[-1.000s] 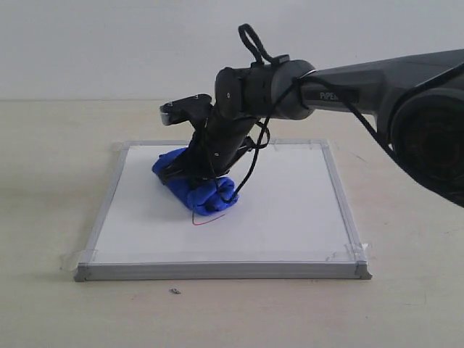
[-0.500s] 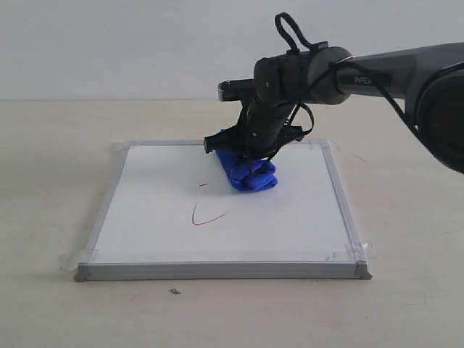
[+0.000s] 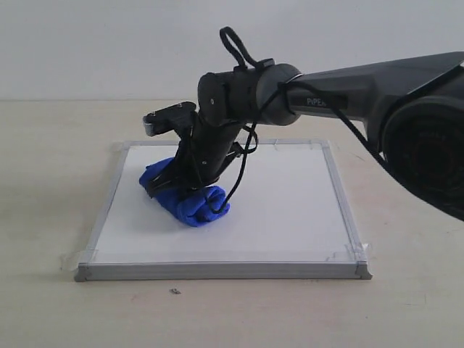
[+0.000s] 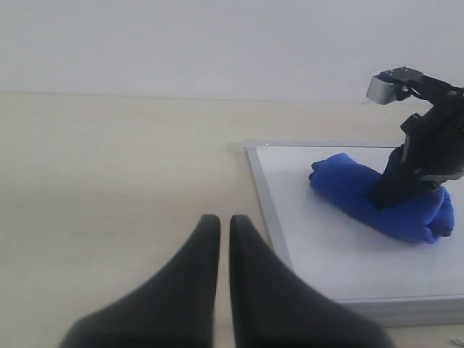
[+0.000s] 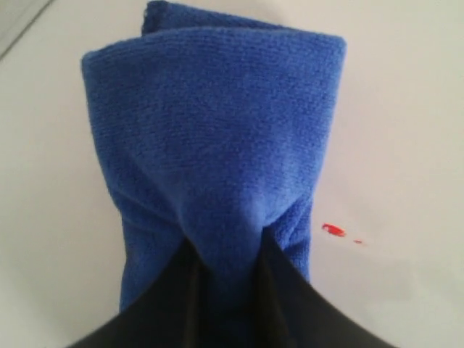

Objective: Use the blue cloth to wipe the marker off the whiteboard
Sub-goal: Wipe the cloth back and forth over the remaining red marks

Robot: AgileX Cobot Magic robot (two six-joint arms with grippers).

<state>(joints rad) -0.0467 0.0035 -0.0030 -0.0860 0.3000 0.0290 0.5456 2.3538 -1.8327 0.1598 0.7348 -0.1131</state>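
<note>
You are working on a pale beige table [image 3: 43,217] with a matte, slightly mottled top. Along its far edge a plain off-white wall [image 3: 109,43] rises, and the two meet in one straight horizontal line. Near the front edge, you will see a small dark speck [image 3: 175,291] lying on the tabletop. Toward the right edge there are a few faint scuff marks [image 3: 357,155]. The light is soft and even, and the shadows on the table are weak and blurred.
</note>
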